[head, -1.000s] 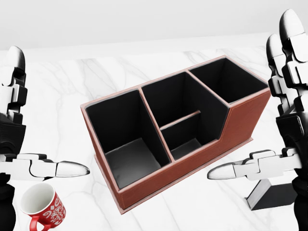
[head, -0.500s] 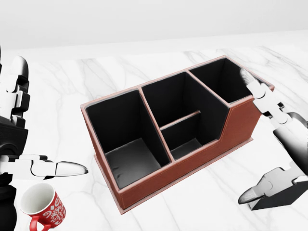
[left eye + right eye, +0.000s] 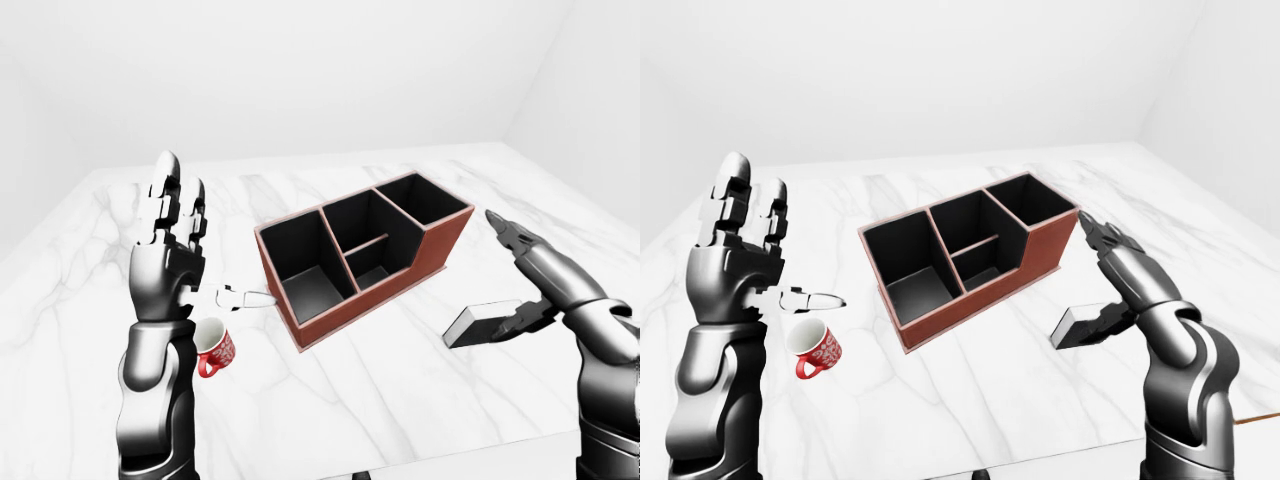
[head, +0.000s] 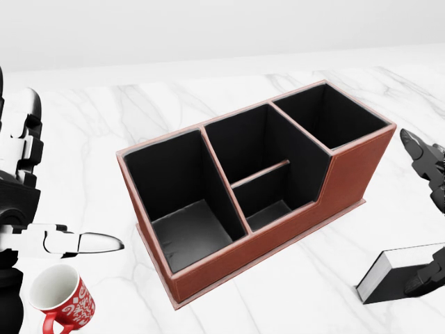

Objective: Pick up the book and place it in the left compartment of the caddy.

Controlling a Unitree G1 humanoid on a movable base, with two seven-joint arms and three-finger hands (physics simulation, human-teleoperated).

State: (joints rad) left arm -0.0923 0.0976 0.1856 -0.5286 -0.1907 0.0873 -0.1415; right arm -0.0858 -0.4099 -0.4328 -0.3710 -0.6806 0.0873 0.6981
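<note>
- Head view: I see the caddy [image 4: 257, 195] mid-desk [image 4: 104, 118], all compartments bare; the book [image 4: 400, 275] stands on its edge at lower right, well apart from it.
- Eye views show what the head view crops: my right hand [image 3: 1110, 285] over the book, fingers spread, thumb at its edge, not clamped.
- Left hand [image 3: 170, 225] raised upright, fingers apart, holding nothing.
- Red mug [image 3: 815, 350] below it.

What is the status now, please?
Both hands open: right hand over the book, not gripping; left hand raised. Caddy left compartment free. Red mug aside.
</note>
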